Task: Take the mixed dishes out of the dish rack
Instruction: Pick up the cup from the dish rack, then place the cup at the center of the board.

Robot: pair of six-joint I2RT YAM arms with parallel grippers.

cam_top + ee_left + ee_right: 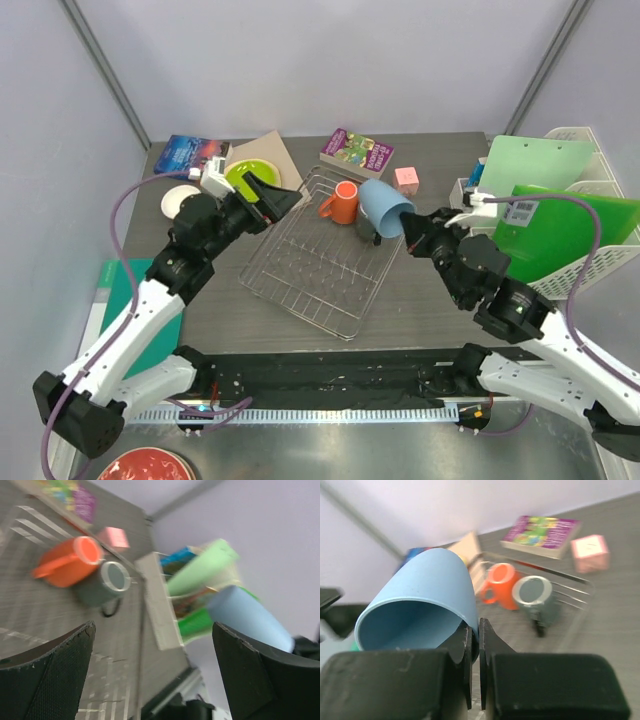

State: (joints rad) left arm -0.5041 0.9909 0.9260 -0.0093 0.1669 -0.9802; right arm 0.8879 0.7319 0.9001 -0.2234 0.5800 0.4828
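**Now the blue mug must land softly**

Right now the right end effector (475,630) is clenched on the rim of the light blue mug (420,600). One finger is inside the cup and one is outside. The mug looks lifted and tipped on its side. In the top view it hangs over the dish rack (300,280) at the rack's 2 o'clock corner.

The left end effector (283,197) is wide open and holds nothing. It hovers at the rack's 10 o'clock side.

An orange mug (344,201) and a dark grey mug (366,228) lie in the rack at its 1 o'clock end, just beside the blue one. The lime green plate (248,176) is already out on the surface (430,300), at 11 o'clock from the rack.

The step in hand seems to be setting the blue mug down in the rack. To do it well:

- Go slow. The grip is only a thin pinch on the rim, so the mug could swing or slip.
- Keep it clear of the rack's wire side and the grey mug.
- Pick a bare spot in the rack, at its right edge.
- Keep the mug on its side.
- Lower it until it rests on the rack, then let go.
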